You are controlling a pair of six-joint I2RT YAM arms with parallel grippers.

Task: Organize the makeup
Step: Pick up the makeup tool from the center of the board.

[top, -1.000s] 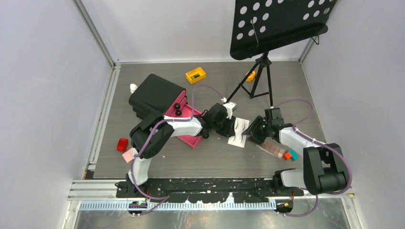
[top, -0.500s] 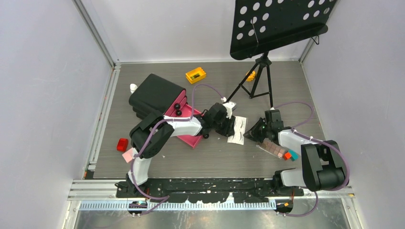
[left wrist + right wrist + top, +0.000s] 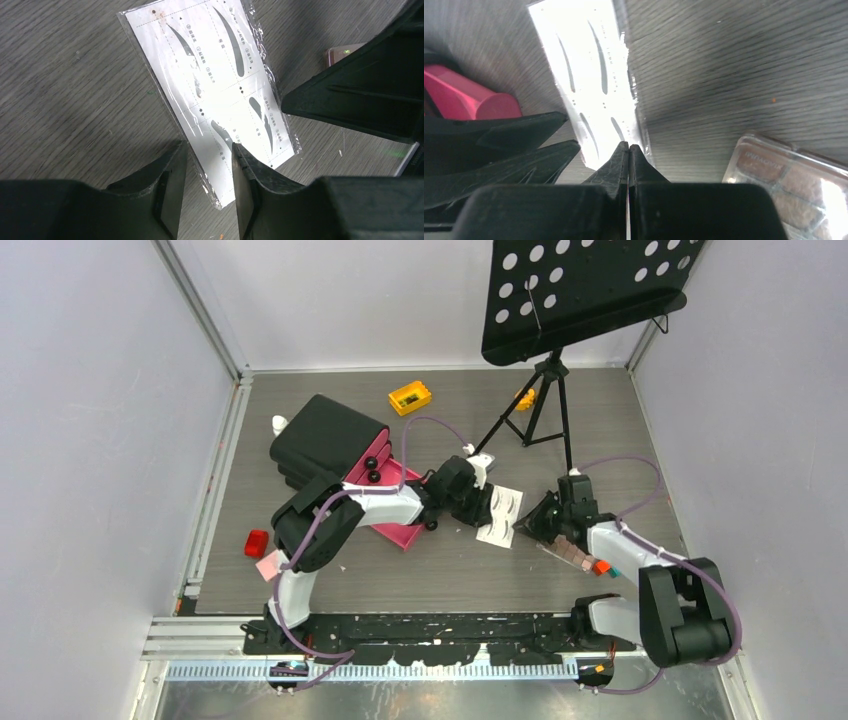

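Now left hand (image 3: 207, 150) straddles one edge of eyebrow card (image 3: 220, 75), narrowly parted; closed right hand (image 3: 629, 146) crowds it.

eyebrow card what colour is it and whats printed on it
The eyebrow card is white, printed with dark grey brow shapes and small text; clearest in the left wrist view.

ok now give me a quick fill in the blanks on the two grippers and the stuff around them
1. The right gripper has its jaws ___.
2. The left gripper has its jaws ___, one on each side of one edge of the white eyebrow card.
3. The palette lying beside the right gripper is ___ in colour.
4. The black chest has drawers coloured ___.

Missing words: shut; open; brown; pink.
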